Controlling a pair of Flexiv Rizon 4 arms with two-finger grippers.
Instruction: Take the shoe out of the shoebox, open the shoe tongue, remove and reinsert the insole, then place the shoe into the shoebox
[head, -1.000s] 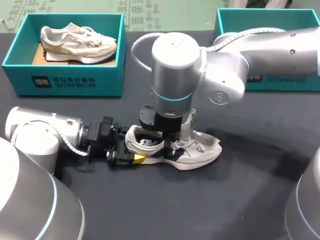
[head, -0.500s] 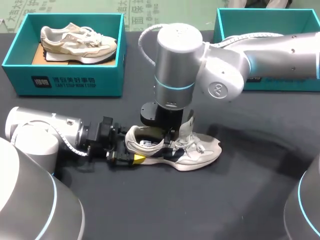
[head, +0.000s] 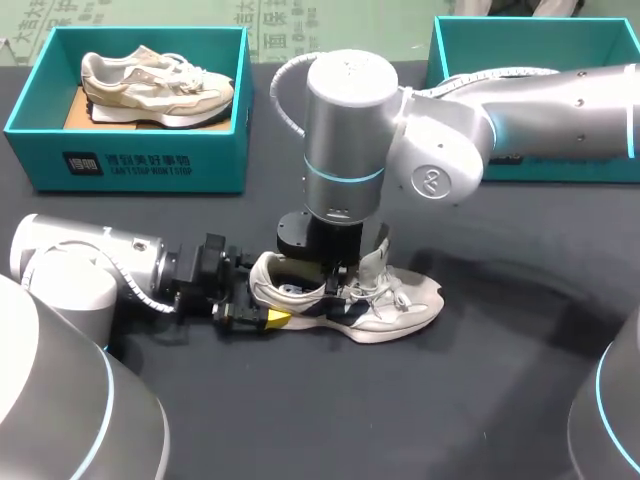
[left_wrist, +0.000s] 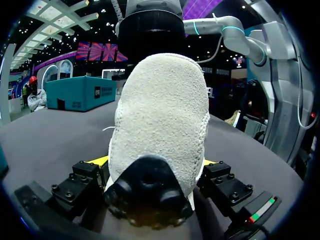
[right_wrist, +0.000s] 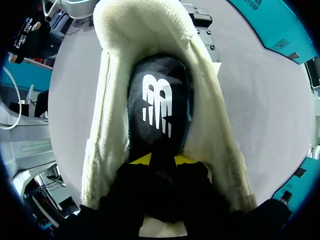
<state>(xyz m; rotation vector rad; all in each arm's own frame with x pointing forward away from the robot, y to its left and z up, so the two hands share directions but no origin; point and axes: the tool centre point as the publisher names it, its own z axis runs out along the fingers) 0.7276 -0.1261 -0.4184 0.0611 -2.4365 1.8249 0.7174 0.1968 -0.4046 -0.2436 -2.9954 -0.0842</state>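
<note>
Dark tabletop (head: 500, 400), shoe (head: 395, 305) sitting mid-table, heel clamped between the left gripper (head: 262, 317) fingers. Right gripper (right_wrist: 167, 160) is down inside, over the black insole (right_wrist: 157, 105); can't tell if it's gripping. Right arm (head: 345, 150) hides part of the opening from above. Teal shoebox (head: 130, 165) with another shoe (head: 155, 85) sits behind, well apart.

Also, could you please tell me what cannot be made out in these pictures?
Whether the right gripper grips the insole: head view, the right arm covers it; right wrist view, its dark body hides the contact.
The insole's front end inside the shoe: right wrist view, that gripper covers it; left wrist view, the heel blocks it.
What the right shoebox holds: head view, the right arm and picture edge cut it off.
</note>
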